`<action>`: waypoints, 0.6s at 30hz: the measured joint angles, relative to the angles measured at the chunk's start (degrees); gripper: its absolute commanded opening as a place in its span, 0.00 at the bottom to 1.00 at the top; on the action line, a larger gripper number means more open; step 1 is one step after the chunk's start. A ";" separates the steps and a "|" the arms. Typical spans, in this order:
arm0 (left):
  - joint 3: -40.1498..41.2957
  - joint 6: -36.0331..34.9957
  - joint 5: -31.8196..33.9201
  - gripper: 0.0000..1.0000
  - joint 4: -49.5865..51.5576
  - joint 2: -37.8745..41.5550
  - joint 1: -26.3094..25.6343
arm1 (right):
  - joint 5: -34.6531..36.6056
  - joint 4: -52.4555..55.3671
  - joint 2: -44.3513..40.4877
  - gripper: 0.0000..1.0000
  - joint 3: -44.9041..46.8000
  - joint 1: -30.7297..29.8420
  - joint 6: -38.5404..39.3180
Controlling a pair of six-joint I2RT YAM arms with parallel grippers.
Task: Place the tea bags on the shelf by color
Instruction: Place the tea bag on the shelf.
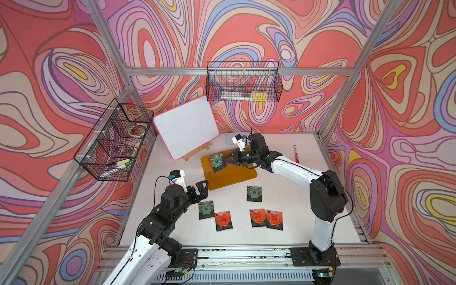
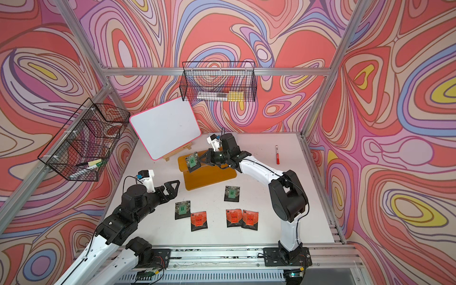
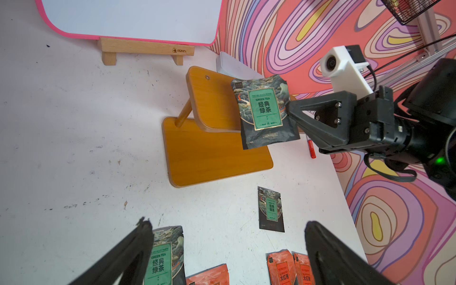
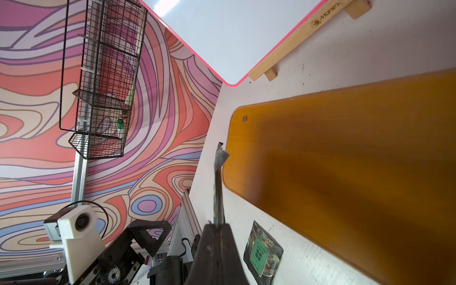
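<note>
Robot lab cell: alu frame (image 1: 172, 71), printed backdrop (image 1: 246, 29), arms (image 1: 291, 167) on rail (image 1: 246, 253).

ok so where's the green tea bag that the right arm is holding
In a top view the green tea bag hangs in the shut right pincer by the end of the shelf's upper board nearest the whiteboard.

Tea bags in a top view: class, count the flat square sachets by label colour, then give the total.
Black flat sachets with green labels: 3
Orange-red and black flat sachets with orange-red labels: 3
Total: 6
</note>
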State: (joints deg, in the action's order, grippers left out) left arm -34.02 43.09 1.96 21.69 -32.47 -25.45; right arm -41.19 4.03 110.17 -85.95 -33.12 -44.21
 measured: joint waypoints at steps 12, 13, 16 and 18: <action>0.00 -0.26 0.22 0.99 0.33 0.92 0.00 | 0.42 2.49 7.82 0.00 -9.07 -1.40 -2.19; 0.00 -0.26 0.22 0.99 0.33 1.05 0.00 | 0.52 2.93 8.31 0.00 -9.81 -1.42 -2.32; 0.02 -0.24 0.22 0.99 0.35 1.40 0.00 | 0.94 3.91 9.92 0.00 -12.20 -1.42 -2.64; 0.02 -0.24 0.22 0.99 0.44 1.40 0.00 | 1.25 4.39 10.88 0.00 -13.16 -1.42 -2.86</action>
State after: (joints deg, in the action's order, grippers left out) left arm -34.00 42.85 2.17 22.13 -31.07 -25.45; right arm -39.94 8.43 121.05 -99.11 -34.54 -47.07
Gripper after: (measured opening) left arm 0.992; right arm 0.042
